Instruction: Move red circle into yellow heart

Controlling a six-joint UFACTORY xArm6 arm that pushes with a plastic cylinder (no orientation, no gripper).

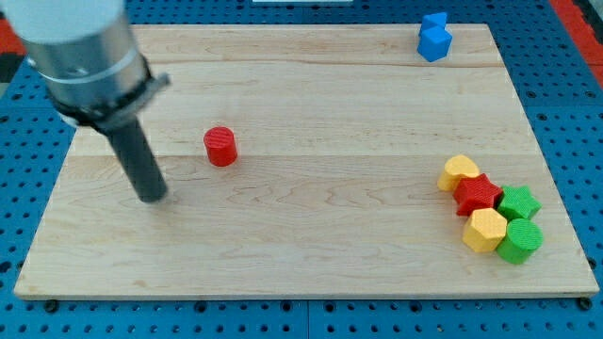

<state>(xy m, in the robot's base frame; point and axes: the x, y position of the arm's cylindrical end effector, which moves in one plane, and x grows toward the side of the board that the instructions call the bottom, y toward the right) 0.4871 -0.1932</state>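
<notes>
Green cylinder [519,239] nearest in the right cluster, touching yellow hexagon [485,230], red star [478,193] touching yellow heart [459,172], red circle [220,146] far left, just right of my tip [153,196], a bare rod, no claw.

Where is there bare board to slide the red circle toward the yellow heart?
Bare wood runs from the red circle rightward to the yellow heart. Crowded beyond: red star, yellow hexagon, two green blocks. My tip sits left of the circle.
</notes>
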